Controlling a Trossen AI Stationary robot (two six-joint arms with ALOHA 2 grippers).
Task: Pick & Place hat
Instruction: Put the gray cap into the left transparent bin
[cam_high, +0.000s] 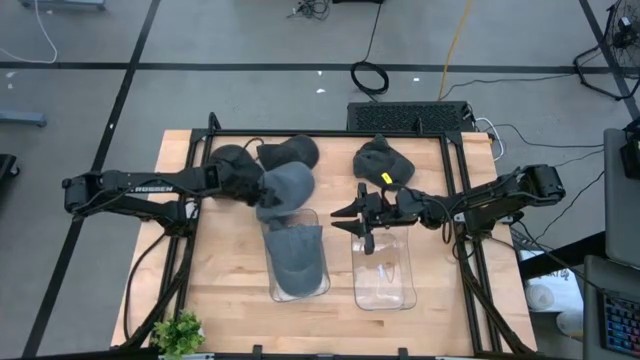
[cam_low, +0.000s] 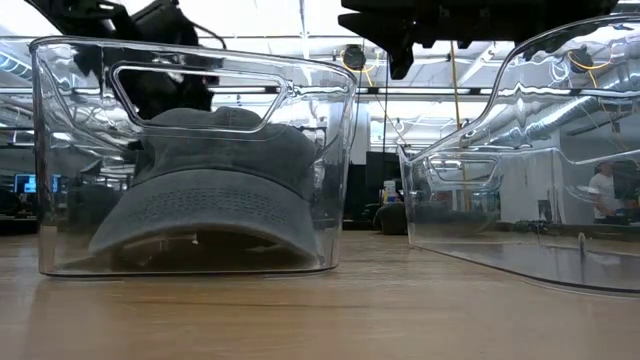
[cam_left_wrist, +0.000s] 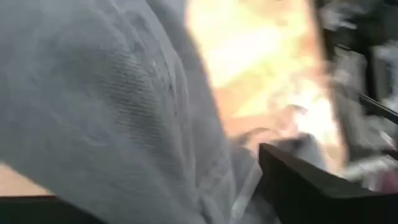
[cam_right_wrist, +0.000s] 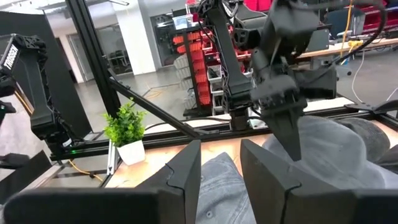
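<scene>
Mostly hidden – left gripper (cam_high: 262, 190) over grey hat (cam_high: 287, 188), fingers unclear

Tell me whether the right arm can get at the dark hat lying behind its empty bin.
Probably yes. The right gripper hangs open above the far end of the empty bin, and the dark hat lies uncovered just behind it with nothing between.
</scene>
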